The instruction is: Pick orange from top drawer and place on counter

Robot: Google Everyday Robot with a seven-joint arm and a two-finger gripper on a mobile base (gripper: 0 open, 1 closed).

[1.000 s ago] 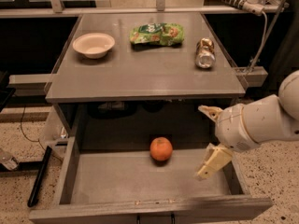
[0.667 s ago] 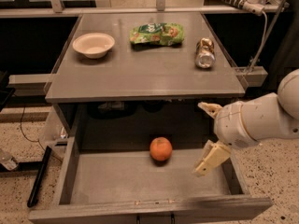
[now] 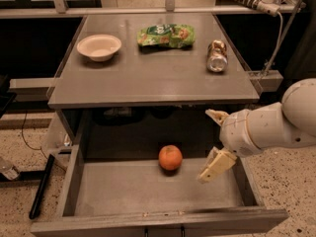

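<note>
The orange (image 3: 170,157) lies on the flat bottom of the open top drawer (image 3: 148,189), near its back middle. My gripper (image 3: 212,142) hangs over the right side of the drawer, to the right of the orange and apart from it. Its two cream fingers (image 3: 216,166) are spread wide and hold nothing. The grey counter (image 3: 153,73) lies above the drawer.
On the counter stand a white bowl (image 3: 99,47) at the back left, a green snack bag (image 3: 166,35) at the back middle and a tipped can (image 3: 217,56) at the right. The drawer's right wall (image 3: 245,181) is just under my arm.
My gripper has shifted slightly left toward the orange. The orange has not moved.
</note>
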